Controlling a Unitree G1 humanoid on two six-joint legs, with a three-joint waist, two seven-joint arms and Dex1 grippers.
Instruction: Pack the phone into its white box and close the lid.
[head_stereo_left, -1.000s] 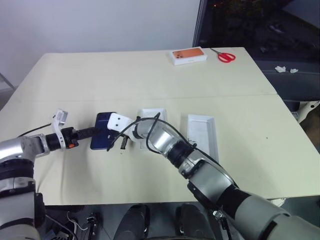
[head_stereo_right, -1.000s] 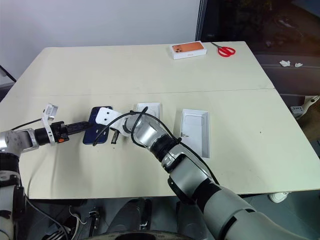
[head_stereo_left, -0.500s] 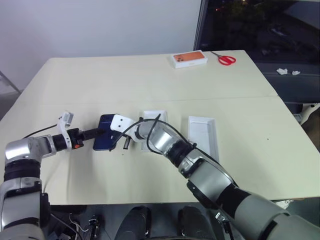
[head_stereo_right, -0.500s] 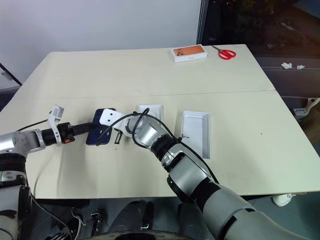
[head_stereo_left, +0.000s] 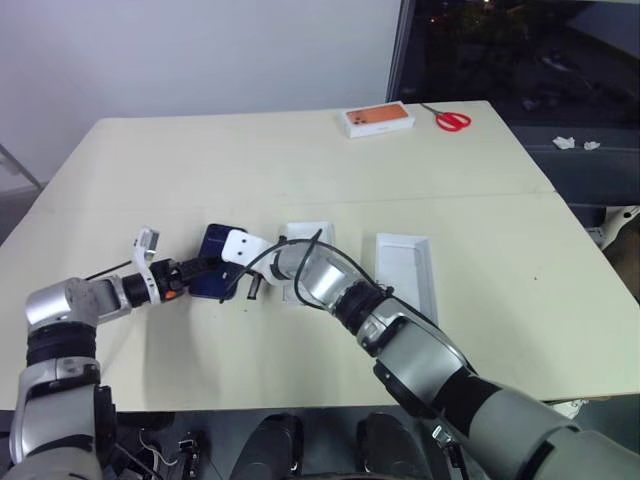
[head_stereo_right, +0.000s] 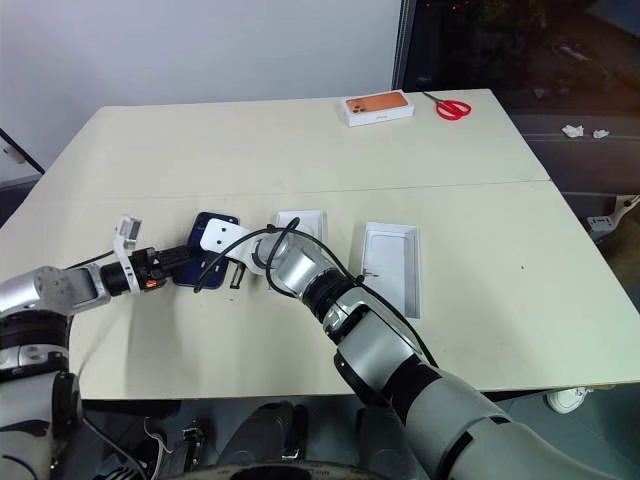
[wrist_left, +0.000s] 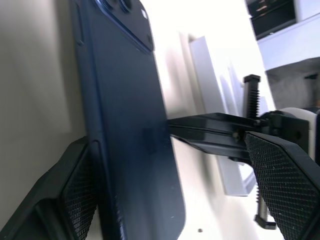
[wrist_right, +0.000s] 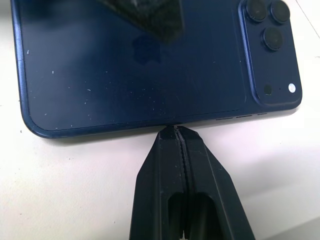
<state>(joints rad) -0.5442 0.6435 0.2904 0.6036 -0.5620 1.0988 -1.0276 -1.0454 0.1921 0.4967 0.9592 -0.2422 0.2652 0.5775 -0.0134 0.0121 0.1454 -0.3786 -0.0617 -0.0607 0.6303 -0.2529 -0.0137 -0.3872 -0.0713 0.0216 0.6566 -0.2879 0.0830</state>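
The dark navy phone lies back up on the table, its camera cluster at one corner. My left gripper is open; its fingers reach over the phone's middle from one long side. My right gripper is shut, with its tips against the phone's long edge. Two shallow white box pieces lie to the right of the phone. The nearer piece is half hidden by my right arm. The farther piece lies open side up. I cannot tell which of them is the white box and which the lid.
A white box with an orange phone picture and red scissors lie at the table's far right. The cream table has a seam across its middle and bare surface at the far left and near right.
My left gripper has slid right along the table and rolled, so its open fingers now reach over the phone's middle. The right gripper and the phone have stayed put.
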